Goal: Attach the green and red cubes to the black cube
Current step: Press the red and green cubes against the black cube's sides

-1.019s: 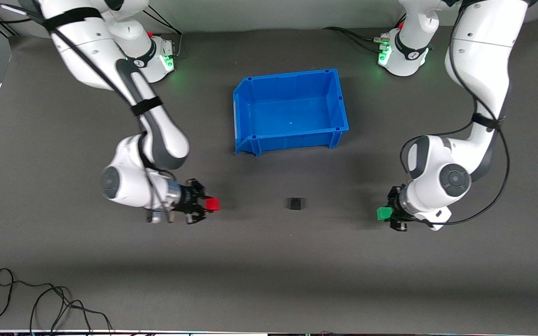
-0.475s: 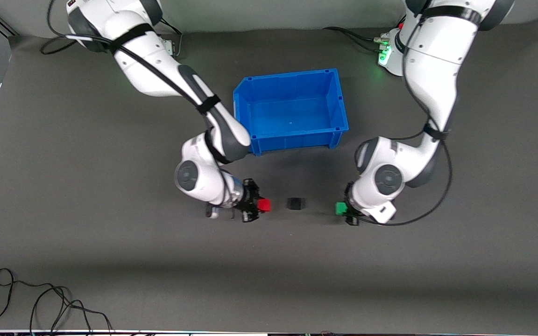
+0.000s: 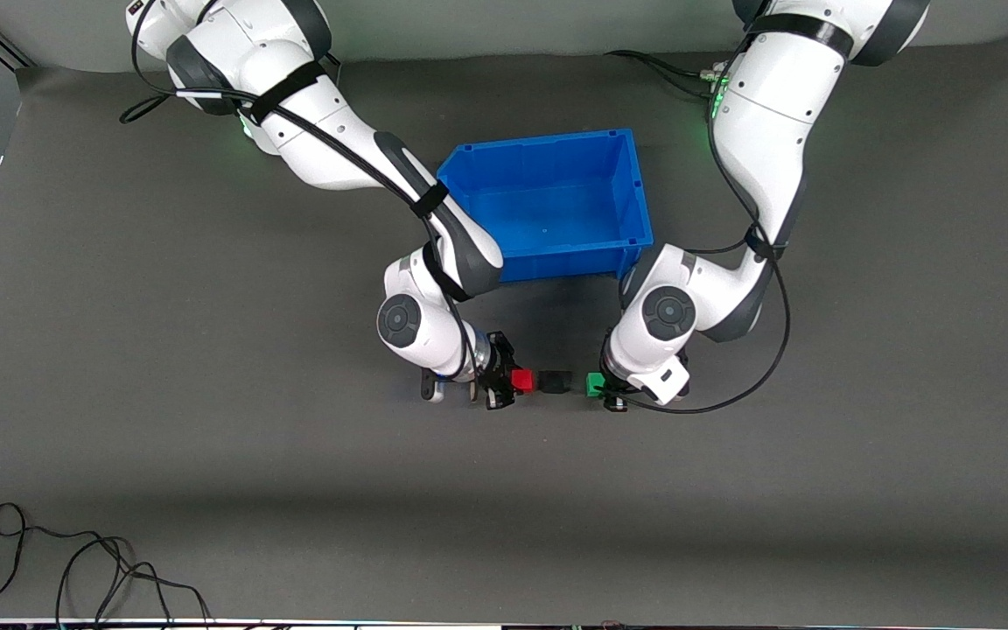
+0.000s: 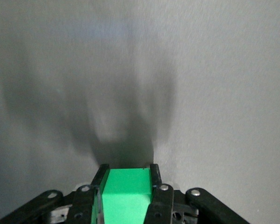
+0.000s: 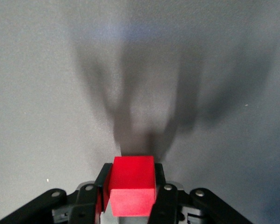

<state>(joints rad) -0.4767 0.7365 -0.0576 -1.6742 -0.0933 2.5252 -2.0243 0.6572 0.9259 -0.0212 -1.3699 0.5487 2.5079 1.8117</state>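
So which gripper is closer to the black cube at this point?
Right. The right gripper holds the red cube almost against the black cube. The left gripper holds the green cube with a small gap still showing.

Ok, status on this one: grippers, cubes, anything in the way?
Right gripper shut on red cube, beside black cube. Left gripper shut on green cube, small gap remaining. Only the black cube between them; blue bin stands apart.
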